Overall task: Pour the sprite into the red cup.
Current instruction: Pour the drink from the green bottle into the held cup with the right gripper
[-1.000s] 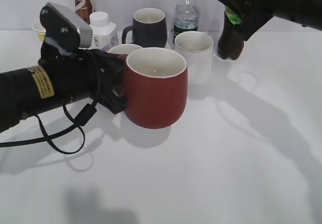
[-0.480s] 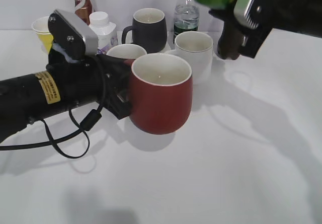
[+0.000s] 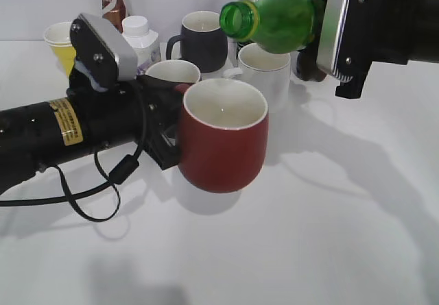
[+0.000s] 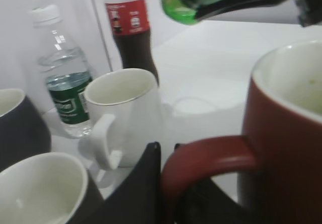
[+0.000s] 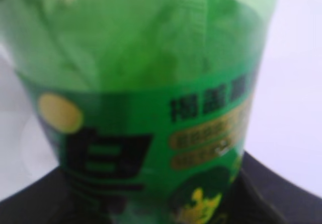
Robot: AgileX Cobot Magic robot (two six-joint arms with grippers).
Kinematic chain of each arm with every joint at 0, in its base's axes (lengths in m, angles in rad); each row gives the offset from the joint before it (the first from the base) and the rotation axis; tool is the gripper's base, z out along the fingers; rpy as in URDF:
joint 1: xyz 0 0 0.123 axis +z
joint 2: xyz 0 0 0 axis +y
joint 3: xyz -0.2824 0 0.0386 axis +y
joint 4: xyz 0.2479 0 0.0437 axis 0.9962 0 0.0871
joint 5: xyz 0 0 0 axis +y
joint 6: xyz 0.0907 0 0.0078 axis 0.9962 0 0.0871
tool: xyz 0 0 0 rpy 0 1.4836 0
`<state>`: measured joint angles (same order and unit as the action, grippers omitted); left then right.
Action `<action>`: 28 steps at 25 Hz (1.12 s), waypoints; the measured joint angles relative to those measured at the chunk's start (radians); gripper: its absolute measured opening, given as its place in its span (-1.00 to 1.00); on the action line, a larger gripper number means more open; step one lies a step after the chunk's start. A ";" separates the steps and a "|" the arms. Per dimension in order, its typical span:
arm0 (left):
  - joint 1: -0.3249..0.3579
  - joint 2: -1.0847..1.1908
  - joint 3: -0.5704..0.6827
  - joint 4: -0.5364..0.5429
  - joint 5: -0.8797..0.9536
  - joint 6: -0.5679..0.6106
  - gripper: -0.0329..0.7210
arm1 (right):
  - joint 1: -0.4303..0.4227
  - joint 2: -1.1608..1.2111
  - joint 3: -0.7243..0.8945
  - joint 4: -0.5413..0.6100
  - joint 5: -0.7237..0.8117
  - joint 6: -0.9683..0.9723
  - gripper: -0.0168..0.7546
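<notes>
The red cup [image 3: 223, 137] hangs in the air above the table, held by its loop handle [image 4: 206, 161]. My left gripper [image 4: 168, 151] is shut on that handle; its dark fingers [image 3: 161, 130] meet the cup's left side. The sprite [image 3: 278, 20], uncapped and lying almost level, points its mouth left, above and behind the cup's rim. My right gripper [image 3: 322, 27] is shut on the bottle's body. The green label fills the right wrist view [image 5: 146, 118]. The sprite's neck also shows at the top of the left wrist view [image 4: 201, 0].
Behind the cup stand a white mug [image 3: 267, 72], a black mug [image 3: 202, 38], another mug [image 3: 171, 72], a water bottle [image 4: 60, 78], a cola bottle [image 4: 132, 32], a yellow paper cup [image 3: 58, 44], a white jar [image 3: 140, 38] and a brown bottle [image 3: 111, 0].
My right gripper has swung the sprite from upright at the back right down to nearly level, mouth toward the cup. My left gripper has shifted the red cup slightly right.
</notes>
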<state>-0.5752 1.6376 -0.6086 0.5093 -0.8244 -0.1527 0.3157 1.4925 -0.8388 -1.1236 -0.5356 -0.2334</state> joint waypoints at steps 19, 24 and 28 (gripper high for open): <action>0.000 0.000 0.000 0.026 -0.001 0.000 -0.79 | 0.000 0.000 0.000 -0.099 0.056 -0.090 0.11; 0.000 0.000 0.000 0.032 -0.001 0.000 -0.79 | 0.000 0.000 0.000 -0.100 0.058 -0.132 0.10; 0.000 0.000 0.000 0.066 -0.001 0.000 -0.79 | 0.000 0.000 0.000 -0.102 0.058 -0.161 0.10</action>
<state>-0.5752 1.6376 -0.6086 0.5754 -0.8253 -0.1527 0.3157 1.4925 -0.8388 -1.2256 -0.4776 -0.3941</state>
